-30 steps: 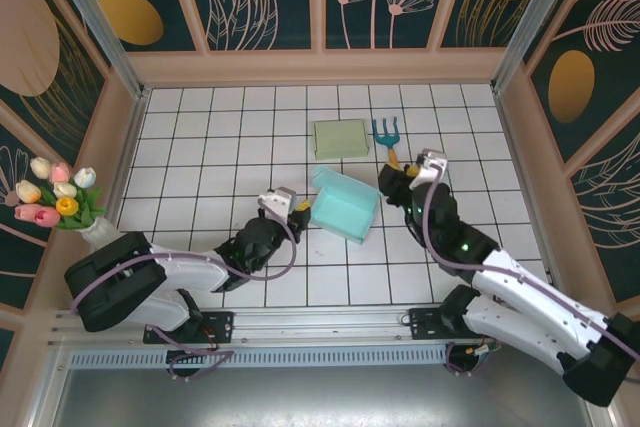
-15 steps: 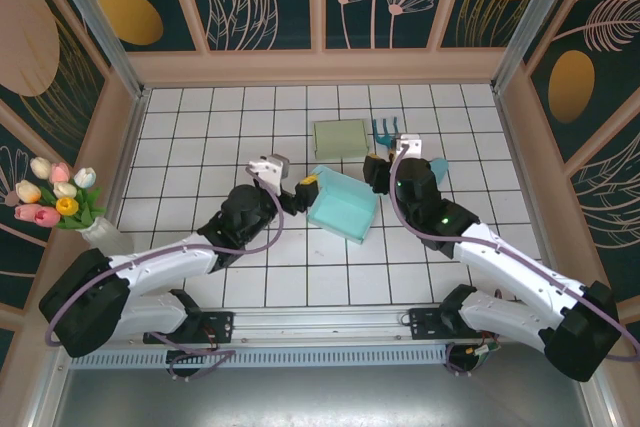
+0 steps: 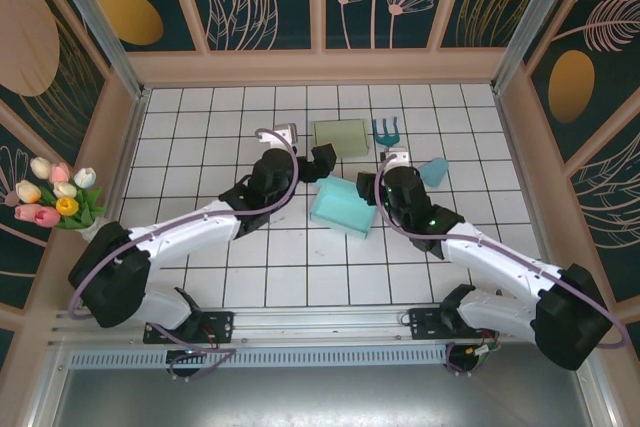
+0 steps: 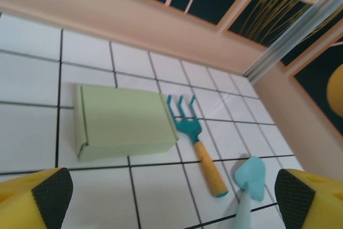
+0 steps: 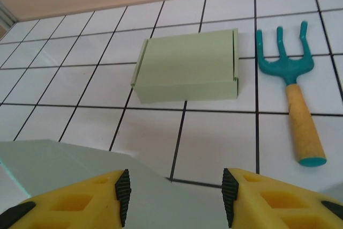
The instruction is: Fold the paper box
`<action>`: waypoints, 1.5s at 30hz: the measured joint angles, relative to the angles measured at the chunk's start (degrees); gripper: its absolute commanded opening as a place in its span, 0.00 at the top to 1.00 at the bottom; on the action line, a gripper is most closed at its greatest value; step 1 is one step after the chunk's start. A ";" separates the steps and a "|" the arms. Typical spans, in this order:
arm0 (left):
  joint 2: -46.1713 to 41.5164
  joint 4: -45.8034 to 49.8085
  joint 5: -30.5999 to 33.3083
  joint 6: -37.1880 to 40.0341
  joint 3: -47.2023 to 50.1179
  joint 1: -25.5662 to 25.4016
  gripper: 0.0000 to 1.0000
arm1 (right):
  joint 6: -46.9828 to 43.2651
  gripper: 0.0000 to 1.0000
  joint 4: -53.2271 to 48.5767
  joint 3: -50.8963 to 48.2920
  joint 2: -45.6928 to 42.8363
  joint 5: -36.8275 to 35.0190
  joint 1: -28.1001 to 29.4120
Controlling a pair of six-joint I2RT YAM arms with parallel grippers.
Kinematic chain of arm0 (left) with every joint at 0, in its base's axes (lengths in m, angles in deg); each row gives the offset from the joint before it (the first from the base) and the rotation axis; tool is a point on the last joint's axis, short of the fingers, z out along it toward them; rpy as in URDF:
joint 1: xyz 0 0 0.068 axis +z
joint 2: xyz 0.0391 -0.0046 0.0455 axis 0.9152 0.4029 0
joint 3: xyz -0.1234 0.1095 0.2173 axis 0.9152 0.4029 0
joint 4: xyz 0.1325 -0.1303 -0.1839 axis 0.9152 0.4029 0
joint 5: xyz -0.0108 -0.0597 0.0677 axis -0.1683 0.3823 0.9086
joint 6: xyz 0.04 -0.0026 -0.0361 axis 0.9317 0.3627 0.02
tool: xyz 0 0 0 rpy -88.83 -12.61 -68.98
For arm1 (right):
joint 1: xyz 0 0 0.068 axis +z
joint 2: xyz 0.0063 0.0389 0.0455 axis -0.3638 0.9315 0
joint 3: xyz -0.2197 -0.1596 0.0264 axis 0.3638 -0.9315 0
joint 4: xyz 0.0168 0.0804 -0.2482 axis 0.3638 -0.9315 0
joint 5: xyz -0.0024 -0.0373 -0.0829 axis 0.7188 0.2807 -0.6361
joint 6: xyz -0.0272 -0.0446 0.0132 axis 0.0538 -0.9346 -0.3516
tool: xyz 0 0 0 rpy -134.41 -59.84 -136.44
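The teal paper box lies in the middle of the tiled floor, tilted a little. My left gripper hovers off its far left corner, and in the left wrist view this gripper stands wide open with nothing between the yellow fingers. At the box's far right corner is my right gripper. From the right wrist, that gripper has its jaws apart over a pale panel of the paper box, and the pads touch nothing.
A closed light-green box lies just behind. Beside it rest a teal garden fork with a yellow handle and a teal trowel. A flower vase stands at the left wall.
My left gripper has opened wide and swung back and right to the box's far left corner. The right arm shifted left to the box's far right corner, uncovering the trowel.
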 measured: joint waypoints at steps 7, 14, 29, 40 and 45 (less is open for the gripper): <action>4.50 3.02 1.55 -1.68 -1.22 0.72 0.01 | 3.13 0.46 0.28 -4.28 -5.64 -0.72 -0.04; 4.81 4.81 1.11 -6.93 -2.25 1.22 0.02 | 9.18 0.16 -1.03 -5.20 -13.75 -4.13 -3.23; 6.64 22.62 -0.46 -26.03 -11.39 1.22 0.03 | 28.74 0.14 -8.24 1.01 -3.34 9.31 -17.77; 7.08 22.86 -6.36 -33.62 -10.34 1.20 0.05 | 37.18 0.15 -4.55 0.44 0.92 21.07 -17.77; 7.61 22.88 -7.74 -36.72 -9.09 1.16 0.05 | 39.80 0.16 -2.54 -1.60 0.92 23.61 -17.68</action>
